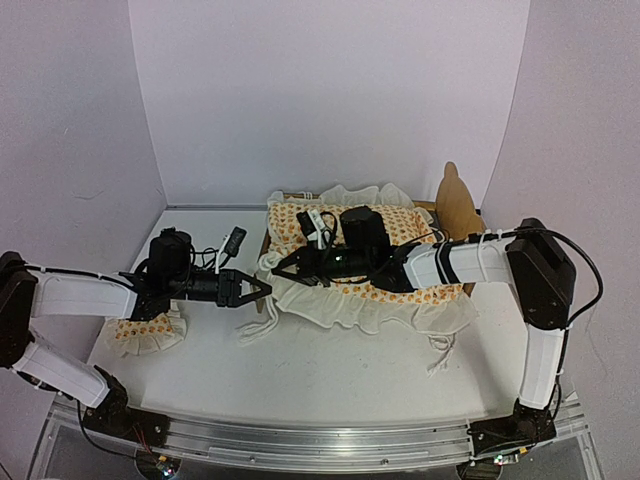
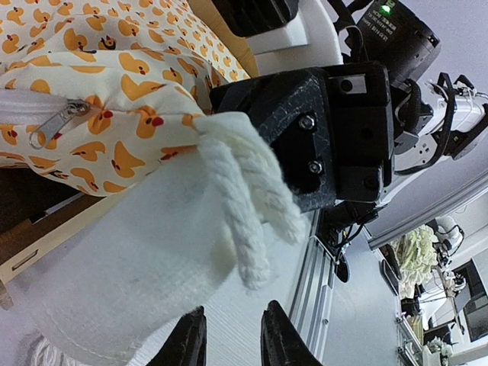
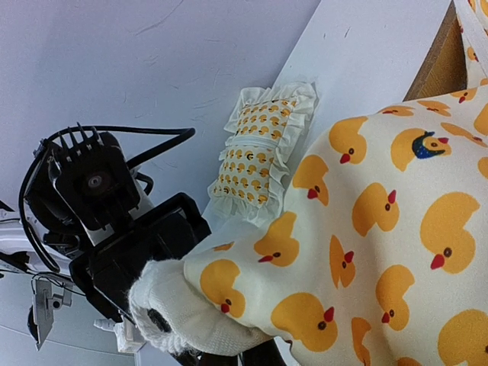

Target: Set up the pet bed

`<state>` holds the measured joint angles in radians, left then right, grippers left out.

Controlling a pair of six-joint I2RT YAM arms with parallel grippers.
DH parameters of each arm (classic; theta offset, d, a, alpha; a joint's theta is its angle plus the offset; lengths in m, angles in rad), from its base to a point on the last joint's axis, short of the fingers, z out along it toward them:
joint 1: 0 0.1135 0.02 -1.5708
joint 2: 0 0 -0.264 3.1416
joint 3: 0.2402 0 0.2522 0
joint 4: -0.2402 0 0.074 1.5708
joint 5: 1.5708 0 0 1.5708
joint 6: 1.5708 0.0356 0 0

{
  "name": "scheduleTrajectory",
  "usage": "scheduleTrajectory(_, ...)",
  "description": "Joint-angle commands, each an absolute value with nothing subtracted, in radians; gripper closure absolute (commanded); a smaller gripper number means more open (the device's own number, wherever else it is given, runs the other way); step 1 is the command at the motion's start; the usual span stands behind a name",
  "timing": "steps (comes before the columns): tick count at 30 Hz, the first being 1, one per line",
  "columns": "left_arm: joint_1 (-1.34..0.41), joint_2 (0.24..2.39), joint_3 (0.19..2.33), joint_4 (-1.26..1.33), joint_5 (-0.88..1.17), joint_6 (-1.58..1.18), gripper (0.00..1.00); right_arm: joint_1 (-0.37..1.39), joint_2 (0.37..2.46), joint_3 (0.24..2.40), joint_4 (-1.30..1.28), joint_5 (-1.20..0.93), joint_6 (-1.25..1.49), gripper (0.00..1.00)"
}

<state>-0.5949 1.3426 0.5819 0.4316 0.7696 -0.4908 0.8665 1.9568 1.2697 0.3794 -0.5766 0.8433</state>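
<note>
The plywood pet bed stands toward the back of the white table, right of centre, with its rounded-ear headboard rising at the right end. A duck-print mattress cover is draped over most of the frame, and its cream ruffle spills over the near side onto the tabletop. The right gripper reaches leftward across the bed and is clamped tight on the cover's left corner. In the left wrist view, the bunched fabric and a twisted white rope tie hang at its black tip. A white zipper runs along the cover's edge above a strip of the bed's bare wooden rail. The left gripper comes in from the left, just beside that pinched corner. Its fingers are slightly parted and grasp nothing. The matching ruffled pillow lies on the table well to the left of the bed, partly under the left arm. More loose ties trail on the tabletop near the cover's right front corner.
</note>
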Motion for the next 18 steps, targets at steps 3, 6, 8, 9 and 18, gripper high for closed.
scheduleTrajectory(3, -0.597, 1.307, 0.608, 0.493, 0.661, -0.500, 0.75, 0.869, 1.883, 1.274, 0.448, -0.601, 0.854, 1.00)
scheduleTrajectory(6, -0.597, 1.281, 0.590, 0.491, 0.616, -0.498, 0.72, 0.870, 1.882, 1.271, 0.450, -0.606, 0.856, 1.00)
scheduleTrajectory(8, -0.595, 1.280, 0.593, 0.488, 0.614, -0.496, 0.69, 0.869, 1.882, 1.271, 0.452, -0.610, 0.857, 1.00)
scheduleTrajectory(9, -0.595, 1.285, 0.598, 0.487, 0.618, -0.495, 0.68, 0.871, 1.881, 1.272, 0.454, -0.612, 0.859, 1.00)
scheduleTrajectory(18, -0.594, 1.318, 0.627, 0.485, 0.659, -0.497, 0.73, 0.870, 1.873, 1.266, 0.462, -0.620, 0.864, 1.00)
